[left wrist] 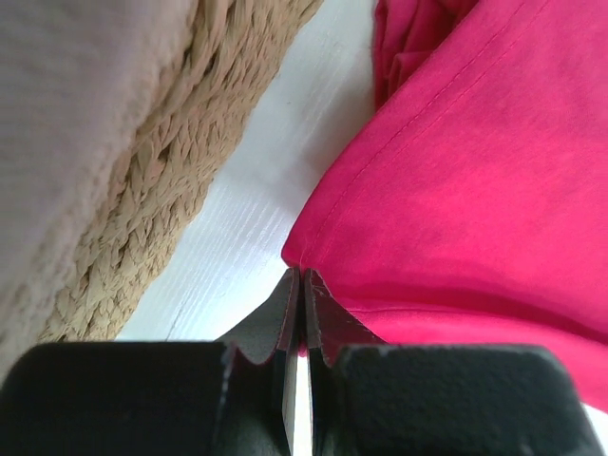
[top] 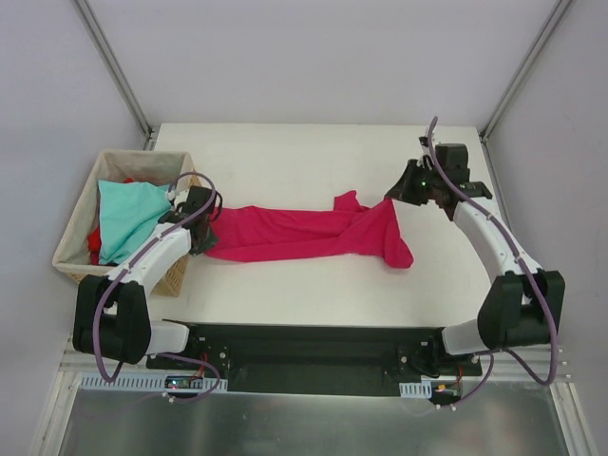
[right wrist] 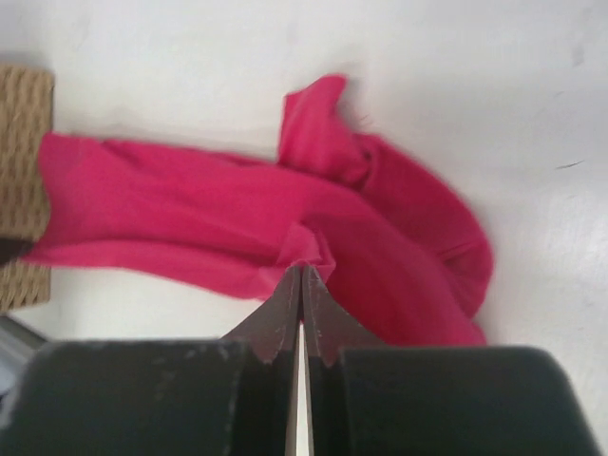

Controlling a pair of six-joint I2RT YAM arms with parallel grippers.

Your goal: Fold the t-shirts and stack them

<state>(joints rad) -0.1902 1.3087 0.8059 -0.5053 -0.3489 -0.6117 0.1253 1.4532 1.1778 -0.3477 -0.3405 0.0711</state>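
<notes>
Now left gripper (left wrist: 300,275) and right gripper (right wrist: 301,269) pinch opposite ends of crimson t-shirt (top: 304,233)

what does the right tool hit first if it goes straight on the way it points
The crimson t-shirt: the right tool is shut with its tips on a raised fold of it, so going on would push into that bunched cloth. Past it comes the table, though depth is unclear.
</notes>
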